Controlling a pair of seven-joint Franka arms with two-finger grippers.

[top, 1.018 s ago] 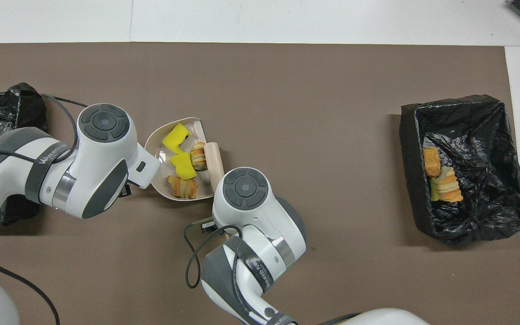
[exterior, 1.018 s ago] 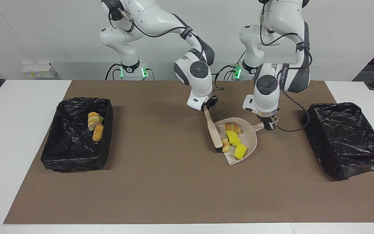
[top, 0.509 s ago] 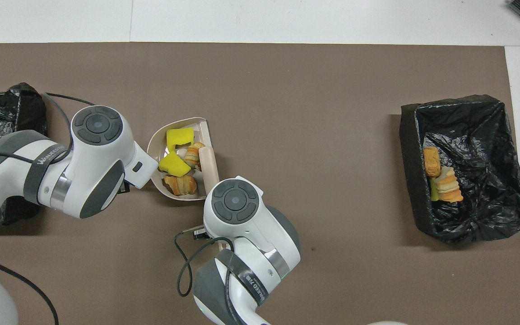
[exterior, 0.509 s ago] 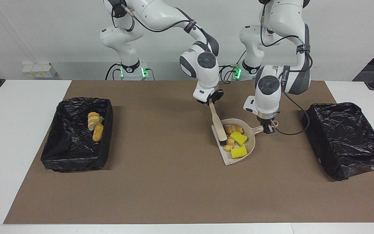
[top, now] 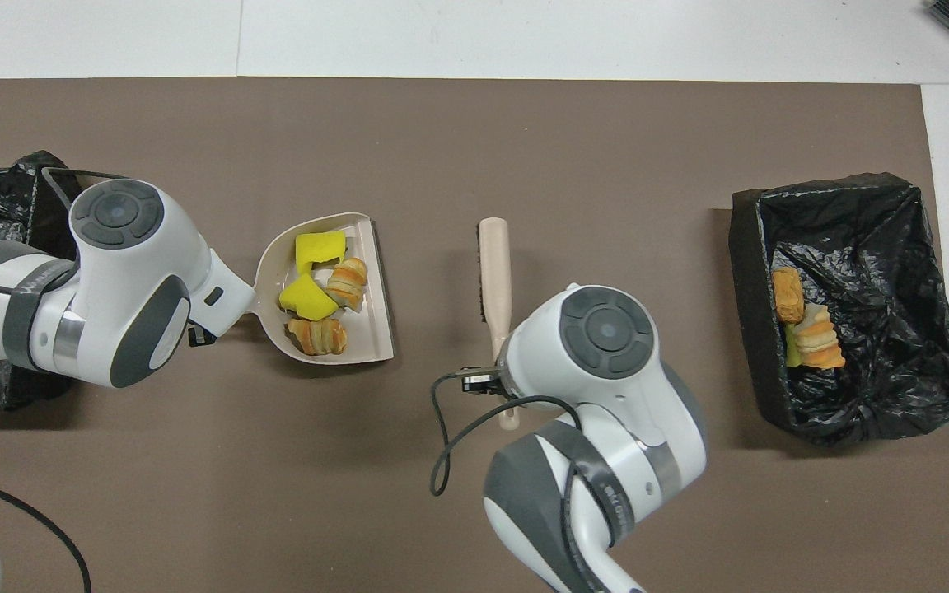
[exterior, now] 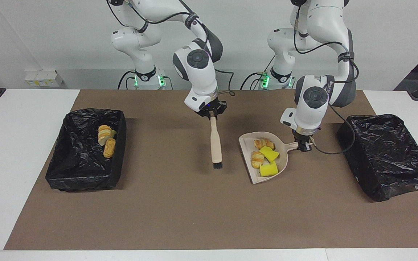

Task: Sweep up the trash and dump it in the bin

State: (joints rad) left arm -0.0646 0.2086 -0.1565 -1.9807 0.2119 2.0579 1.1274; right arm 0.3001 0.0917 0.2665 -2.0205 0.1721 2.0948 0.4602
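The right gripper clenches the handle of a beige brush, which hangs bristles-down over the mat, well apart from the dustpan toward the right arm's end. The left gripper grasps the dustpan's handle. Inside the pan lie four pieces of trash: two yellow chunks and two bread-like lumps. More lumps sit in the black bin at the right arm's end.

Sweeping looks finished; dumping this load remains.

Half a second ago the brush touched the pan's open edge; now it has swung clear, and the pan has shifted slightly.
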